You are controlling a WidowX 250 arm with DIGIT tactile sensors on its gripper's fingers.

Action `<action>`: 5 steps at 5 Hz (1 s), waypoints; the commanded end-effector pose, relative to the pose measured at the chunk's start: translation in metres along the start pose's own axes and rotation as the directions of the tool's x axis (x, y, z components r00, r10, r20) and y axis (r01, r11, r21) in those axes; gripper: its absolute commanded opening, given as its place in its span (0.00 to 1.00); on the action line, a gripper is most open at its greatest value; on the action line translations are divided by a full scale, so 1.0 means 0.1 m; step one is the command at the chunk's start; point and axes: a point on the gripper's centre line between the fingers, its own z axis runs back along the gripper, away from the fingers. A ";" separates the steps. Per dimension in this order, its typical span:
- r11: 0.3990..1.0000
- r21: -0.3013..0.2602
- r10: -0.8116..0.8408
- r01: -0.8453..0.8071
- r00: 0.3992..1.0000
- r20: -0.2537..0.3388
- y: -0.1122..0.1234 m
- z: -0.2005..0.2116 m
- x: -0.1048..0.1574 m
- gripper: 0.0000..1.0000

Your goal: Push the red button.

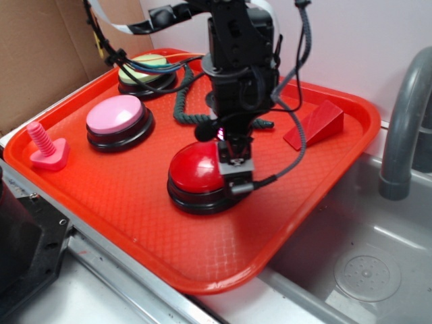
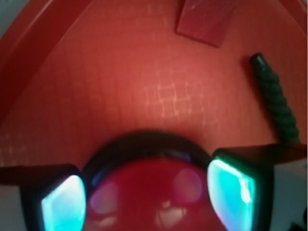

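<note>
Gripper (image 1: pixel 235 162) of the black robot arm hangs straight down over the large glossy red dome button (image 1: pixel 196 172), which sits on its black circular base just below the middle of the orange-red textured plastic tray (image 1: pixel 135 223). In the exterior view the fingertip assembly rests against the dome's upper right flank, at about two o'clock on the button, and appears to be touching it, though the contact point itself is hidden behind the metal tip. In the wrist view the red dome (image 2: pixel 149 197) fills the bottom centre of the frame, and the two fingers (image 2: pixel 62 204), glowing teal on their inner faces, stand apart at either side of it with nothing clamped between them, so the jaws are spread and the hand is empty. A pink-domed round button (image 1: pixel 115 115) on a black base lies at ten o'clock from the red one, and a pale yellow-green domed button (image 1: pixel 145 67) sits farther back at eleven o'clock. A pink plastic toy bolt (image 1: pixel 46 147) stands at nine o'clock near the tray's left rim. A red wedge-shaped block (image 1: pixel 314 125) lies at two o'clock, and a dark green twisted rope piece (image 2: pixel 274 103) lies on the tray behind the gripper. A grey sink basin (image 1: pixel 364 263) borders the tray at four o'clock.
</note>
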 end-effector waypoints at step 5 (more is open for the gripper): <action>0.990 -0.103 0.117 -0.097 0.971 0.209 0.10 0.80 -0.06 1.00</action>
